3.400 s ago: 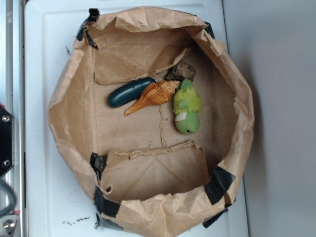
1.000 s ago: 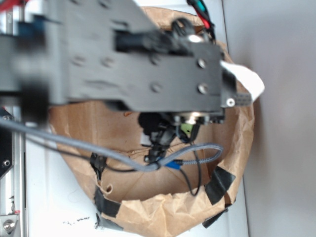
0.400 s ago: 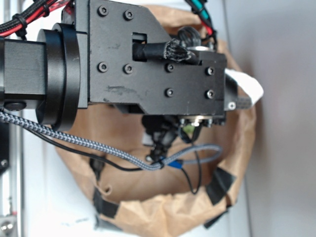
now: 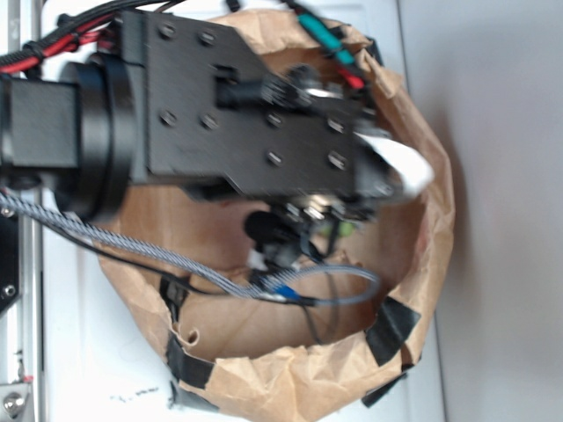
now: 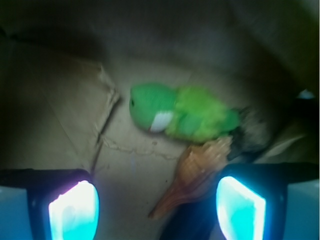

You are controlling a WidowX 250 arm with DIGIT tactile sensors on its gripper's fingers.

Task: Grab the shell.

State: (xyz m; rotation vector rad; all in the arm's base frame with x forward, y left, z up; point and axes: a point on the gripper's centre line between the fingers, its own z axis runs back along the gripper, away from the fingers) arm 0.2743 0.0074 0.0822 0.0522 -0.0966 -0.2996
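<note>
Orange-tan and ribbed, the shell [image 5: 197,172] lies on the brown paper floor of the bag [image 4: 290,378], its wide end up against a green plush toy [image 5: 182,114] and its long point slanting down toward the lower edge of the wrist view. It sits between the two fingers of the pincer [image 5: 157,210], nearer the right-hand one in that view; the fingers stand well apart and touch nothing. The toy lies just above the shell, touching its broad end. A dark, blurred lump [image 5: 252,135] sits beside the shell's wide end, too dim to make out. A torn paper flap [image 5: 102,107] lifts from the floor on the toy's other side. From the outside view, the black arm [image 4: 237,123] and its cables [image 4: 290,286] cover the middle of the bag and hide the shell; the bag rests on a white table [image 4: 88,352].
</note>
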